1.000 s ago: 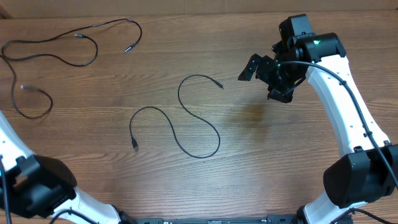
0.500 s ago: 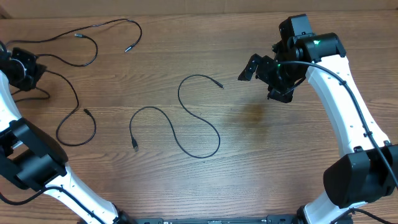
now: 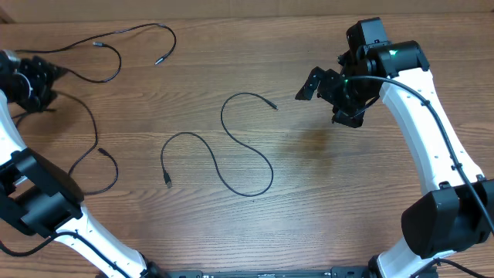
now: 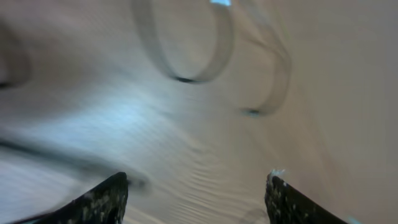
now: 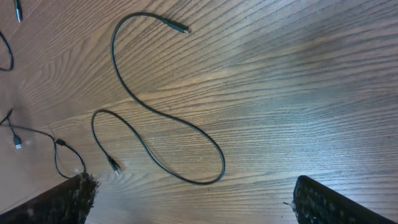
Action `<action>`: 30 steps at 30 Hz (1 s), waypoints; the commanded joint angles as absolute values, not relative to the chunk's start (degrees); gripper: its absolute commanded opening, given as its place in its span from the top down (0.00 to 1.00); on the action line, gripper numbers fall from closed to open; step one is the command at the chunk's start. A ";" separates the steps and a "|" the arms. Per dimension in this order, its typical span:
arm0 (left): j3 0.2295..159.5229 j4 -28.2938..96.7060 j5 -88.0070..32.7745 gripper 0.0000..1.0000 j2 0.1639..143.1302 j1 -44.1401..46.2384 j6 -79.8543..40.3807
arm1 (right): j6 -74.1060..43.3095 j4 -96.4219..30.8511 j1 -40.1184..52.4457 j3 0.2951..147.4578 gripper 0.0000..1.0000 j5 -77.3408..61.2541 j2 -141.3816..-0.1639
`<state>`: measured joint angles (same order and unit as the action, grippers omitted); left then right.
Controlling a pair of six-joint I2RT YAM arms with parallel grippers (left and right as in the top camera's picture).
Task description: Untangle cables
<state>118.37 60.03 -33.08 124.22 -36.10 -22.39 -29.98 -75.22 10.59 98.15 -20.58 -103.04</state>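
S-curved cable [image 3: 238, 143] lies alone mid-desk [image 3: 347, 208], looks freed. Left of it, remaining cables [image 3: 120, 66] converge at left end effector [image 4: 196, 196], probably no longer crossed. Its fingers apart, view blurred. Right end effector [image 5: 193, 199], right of S-curve, gapes empty.

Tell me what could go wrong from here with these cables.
1. The left wrist view is badly blurred. A grasp guided by it could miss, or the left arm's fingers could snag the looped cable that runs close by them in the overhead view.
2. That cable lies near the upper cable. Dragging either one sideways may pull them across each other.
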 commanded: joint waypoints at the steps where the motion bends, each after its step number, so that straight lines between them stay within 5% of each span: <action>1: 123.02 59.40 -56.53 0.29 123.83 -36.10 -21.41 | -29.71 -75.11 10.52 99.07 0.00 -20.45 -102.41; 5: 123.96 63.72 -62.13 0.27 123.83 -36.10 -22.28 | -29.71 -75.09 10.52 99.07 0.00 -20.45 -102.41; 11: 123.96 83.26 -35.18 0.32 123.83 -36.03 -19.88 | -29.71 -75.11 10.52 99.07 0.00 -20.45 -102.41; 21: 124.01 90.74 -34.41 0.26 120.42 -40.62 -9.26 | -29.71 -75.11 10.52 99.07 0.00 -20.45 -102.41; 30: 121.45 94.50 -4.95 0.24 117.47 -40.49 -17.41 | -29.71 -75.09 10.52 99.07 0.00 -20.45 -102.41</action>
